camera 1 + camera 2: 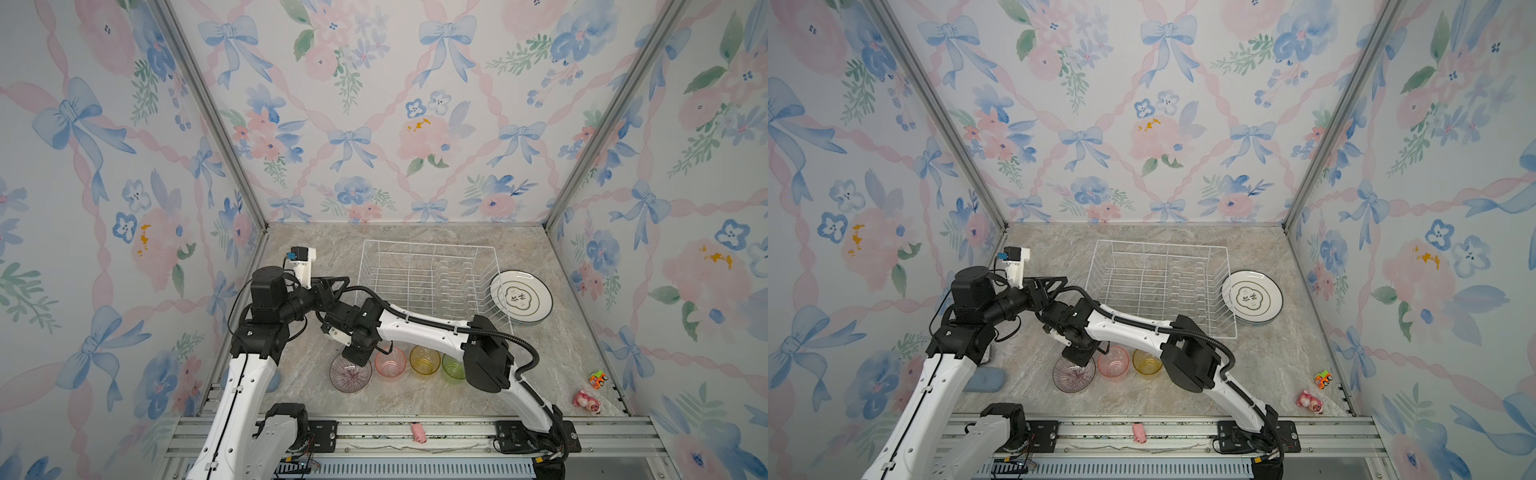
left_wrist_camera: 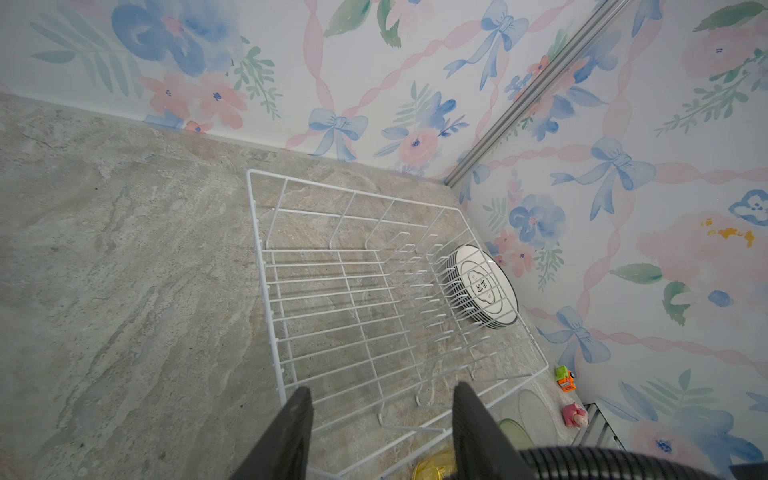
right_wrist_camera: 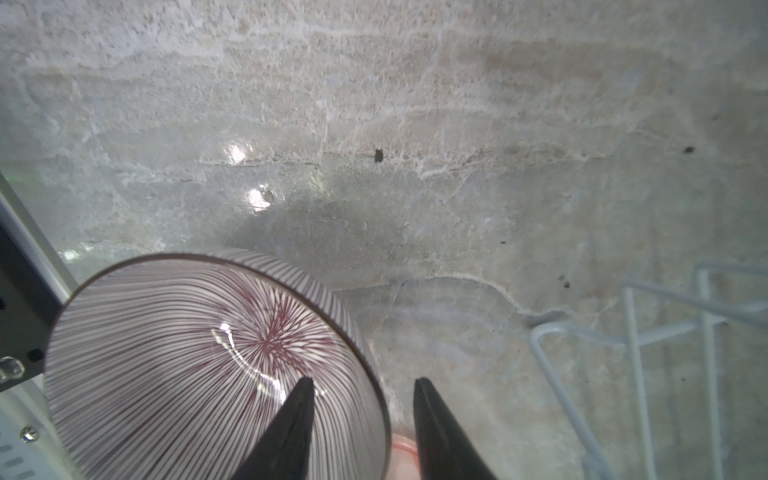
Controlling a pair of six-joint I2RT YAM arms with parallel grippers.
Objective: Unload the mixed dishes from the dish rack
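Observation:
The white wire dish rack stands with no dishes in it. A stack of dark-rimmed plates lies on the counter just right of it. In front of the rack stand the pink-striped bowl, a pink tumbler, a yellow one and a green one. My right gripper is open astride the bowl's rim, one finger inside and one outside. My left gripper hovers open and holds nothing, by the rack's near left corner.
A small toy car and a pink toy figure sit near the right wall. A pink toy pig lies on the front rail. A blue pad lies by the left arm. Flowered walls close three sides.

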